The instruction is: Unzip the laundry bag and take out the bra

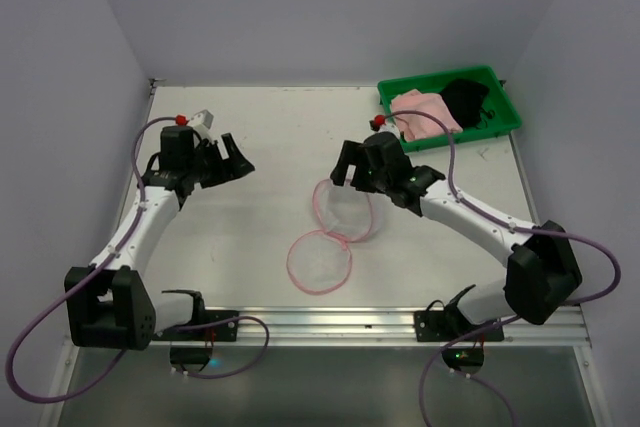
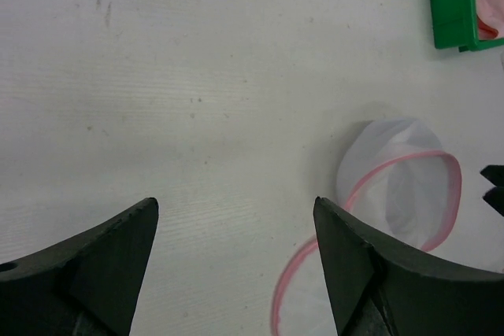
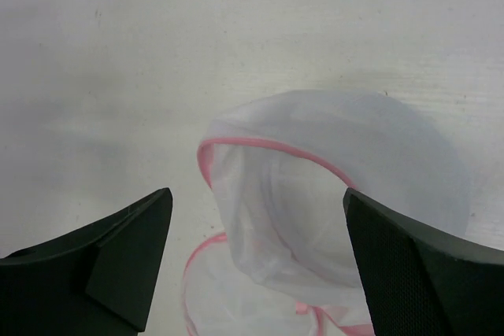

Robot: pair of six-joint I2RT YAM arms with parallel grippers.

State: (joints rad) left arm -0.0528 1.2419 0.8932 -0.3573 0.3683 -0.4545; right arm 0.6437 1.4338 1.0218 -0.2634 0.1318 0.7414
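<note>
My left gripper (image 1: pixel 237 155) is spread wide with nothing between its fingers, hanging over the left half of the table (image 1: pixel 250 237), nearer the far edge than the near one. In its own wrist view (image 2: pixel 235 210) bare tabletop and part of the bag's pink-trimmed lid show in the gap. My right gripper (image 1: pixel 352 175) is parted as well and holds nothing. It sits just past the middle of the table, at the far side of the laundry bag (image 1: pixel 345 209), and from above I cannot tell whether a fingertip touches the mesh. From the right wrist the bag (image 3: pixel 331 194) lies straight ahead between my fingers, mouth gaping, with the pink trim curving round the rim. The bag rests near the centre of the tabletop, unzipped. Its round lid panel (image 1: pixel 319 261) is flopped out flat toward the near edge and joins the body at one side. The left wrist camera catches the rest of the bag (image 2: pixel 402 186) off to the right, apart from those fingers. The bra (image 1: pixel 425 114) lies bunched in the green tray (image 1: pixel 440 77) at the far right corner, beside a dark cloth (image 1: pixel 466 97), well apart from the bag.
</note>
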